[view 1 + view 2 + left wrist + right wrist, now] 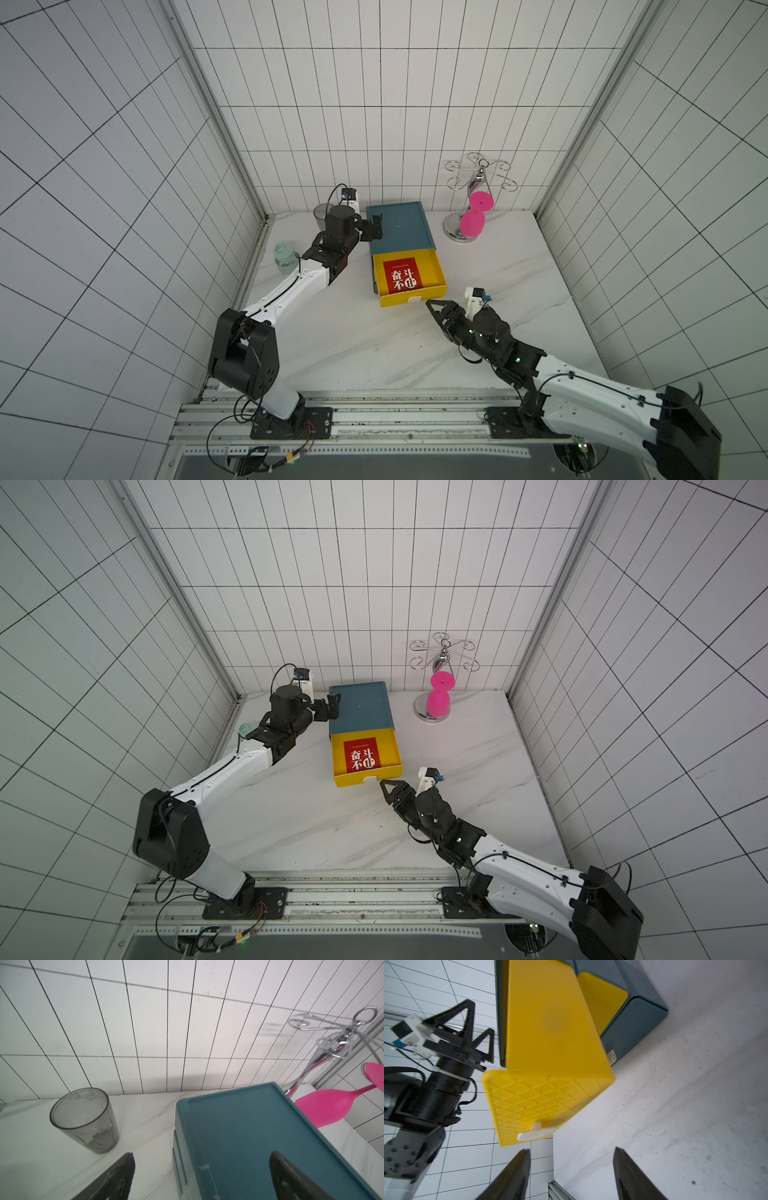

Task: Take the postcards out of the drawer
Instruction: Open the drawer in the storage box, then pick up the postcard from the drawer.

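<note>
A teal cabinet [399, 226] stands at the back of the table with its top yellow drawer [439, 270] pulled out. In the drawer lie the postcards [402, 274] [362, 754], showing as one red face with white lettering. My right gripper [434, 309] [572, 1149] is open, just in front of the drawer's white handle [537, 1134], with nothing between its fingers. My left gripper [376, 227] [202, 1153] is open wide, straddling the cabinet's top left edge [195, 1126]. In the right wrist view the drawer [550, 1101] hides the postcards.
A grey tumbler [83, 1120] stands left of the cabinet near the back wall. A mint bottle [284, 257] stands by the left wall. A chrome rack [478, 174] carrying a pink goblet [476, 214] stands at the back right. A lower yellow drawer [602, 1001] is closed.
</note>
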{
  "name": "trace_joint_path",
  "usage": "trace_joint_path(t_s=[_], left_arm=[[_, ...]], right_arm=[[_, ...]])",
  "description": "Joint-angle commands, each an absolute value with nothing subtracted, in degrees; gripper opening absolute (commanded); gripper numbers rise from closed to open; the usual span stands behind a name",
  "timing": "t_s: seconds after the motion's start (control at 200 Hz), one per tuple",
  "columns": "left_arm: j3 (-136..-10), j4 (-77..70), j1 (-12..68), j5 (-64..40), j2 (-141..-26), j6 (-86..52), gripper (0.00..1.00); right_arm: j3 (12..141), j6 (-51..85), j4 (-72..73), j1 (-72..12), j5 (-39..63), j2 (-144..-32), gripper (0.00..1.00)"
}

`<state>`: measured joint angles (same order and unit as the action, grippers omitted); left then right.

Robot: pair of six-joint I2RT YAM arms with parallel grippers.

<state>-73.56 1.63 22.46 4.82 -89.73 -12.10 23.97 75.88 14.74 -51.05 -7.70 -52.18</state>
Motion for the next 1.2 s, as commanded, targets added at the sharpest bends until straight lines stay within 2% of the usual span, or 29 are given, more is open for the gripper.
trace_joint_path(t_s=[0.0, 0.215, 0.435, 0.585, 0.755, 1.024, 1.194], left_arm=[[-76.1, 2.7, 22.5, 4.5, -86.1, -12.5, 0.99], [-72.8, 8.5, 22.6, 5.5, -79.6, -16.3, 0.99], [-65.8, 15.3, 22.9, 4.6, -73.5, -21.0, 0.98], [-60.3, 18.2, 23.2, 4.6, -69.1, -22.6, 0.98], [-56.6, 21.7, 23.6, 1.5, -64.6, -24.9, 0.93], [-49.7, 22.9, 25.3, 0.7, -55.4, -26.9, 0.93], [-47.1, 22.9, 25.5, -1.0, -52.0, -27.9, 0.92]], right_arm=[[30.8, 69.3, -0.8, -51.5, -10.0, -48.2, 0.67], [43.6, 57.3, -20.6, -51.2, -13.4, -44.6, 0.68], [68.0, 42.5, -38.7, -50.5, -13.0, -58.9, 0.78], [78.6, 35.1, -43.1, -49.6, -12.3, -68.3, 0.84], [83.8, 32.0, -44.5, -46.1, -5.8, -75.3, 0.85], [89.0, 29.2, -47.9, -43.4, -1.5, -83.3, 0.84], [92.2, 28.7, -49.4, -43.2, 1.5, -88.2, 0.79]])
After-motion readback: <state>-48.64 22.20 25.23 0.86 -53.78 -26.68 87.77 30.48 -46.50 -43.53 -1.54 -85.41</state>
